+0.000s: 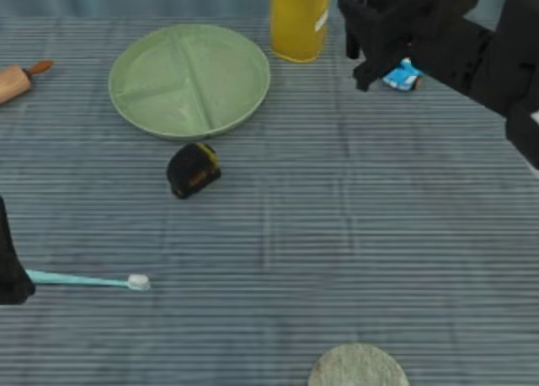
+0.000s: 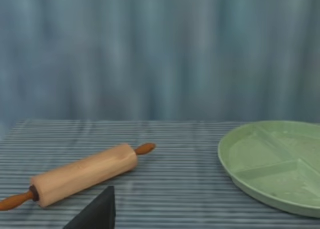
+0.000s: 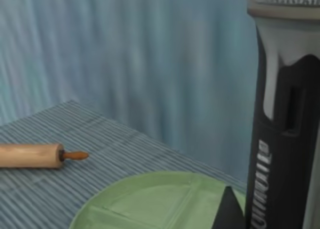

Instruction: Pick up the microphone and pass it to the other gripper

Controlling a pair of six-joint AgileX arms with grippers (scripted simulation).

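Open cloth right of tape measure

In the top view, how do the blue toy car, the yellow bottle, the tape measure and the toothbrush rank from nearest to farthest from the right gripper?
Measured from the right gripper, at the table's far right:
1. Blue toy car, right beside it.
2. Yellow bottle, just to its left, at the far edge.
3. Tape measure, toward the middle, below the green plate.
4. Toothbrush, near left.

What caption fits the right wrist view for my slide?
Microphone upright close to the right wrist camera, above the green plate, with a rolling pin on the striped cloth beyond.
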